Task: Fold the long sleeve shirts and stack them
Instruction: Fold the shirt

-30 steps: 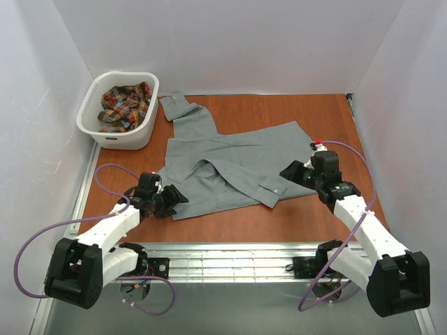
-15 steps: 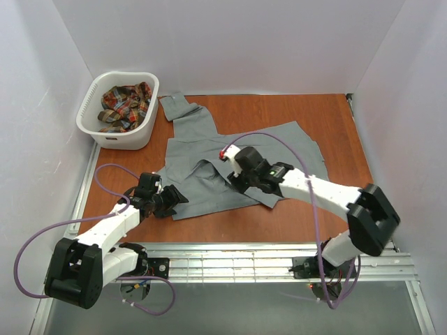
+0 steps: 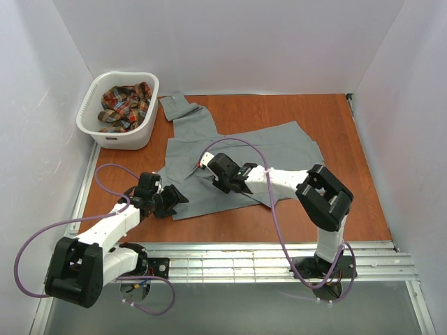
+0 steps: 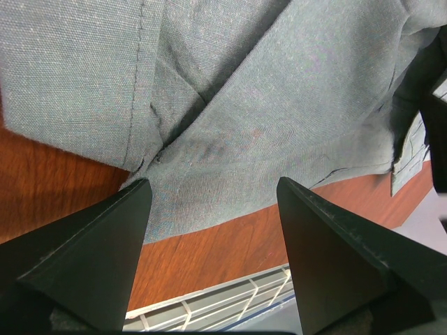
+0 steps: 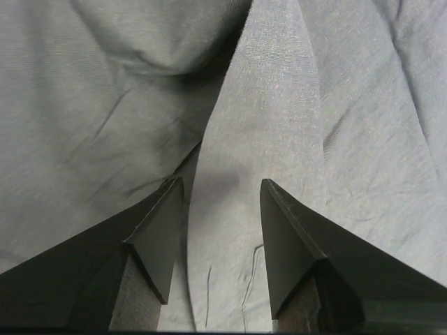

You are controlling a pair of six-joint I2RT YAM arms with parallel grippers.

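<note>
Grey shirt (image 3: 279, 150) lies spread mid worktop (image 3: 279, 112), rumpled, with one sleeve trailing far-left. Plaid shirt (image 3: 124, 105) is bunched in the white laundry basket (image 3: 126, 137) at the far-left corner, not folded yet.

Right tool (image 5: 221, 183) is low over the grey shirt's middle. Its jaws are spread and straddle a raised fold ridge, nothing pinched. Left tool (image 4: 213, 185) is at the near-left hem corner, jaws spread wide with the hem under the gap, nothing gripped.

Risks:
- If the right jaws close here they likely bite several layers, so the body panel drags along with the fold.
- A shallow bite on soft cloth could slip out mid-lift.
- The left tool sits right at the edge and may miss the hem and scrape the wood, or catch only one layer.
- Uneven pulls from the two sides would skew the fold.
- The purple cable (image 3: 241, 141) loops above the shirt and could brush and bunch it.
</note>
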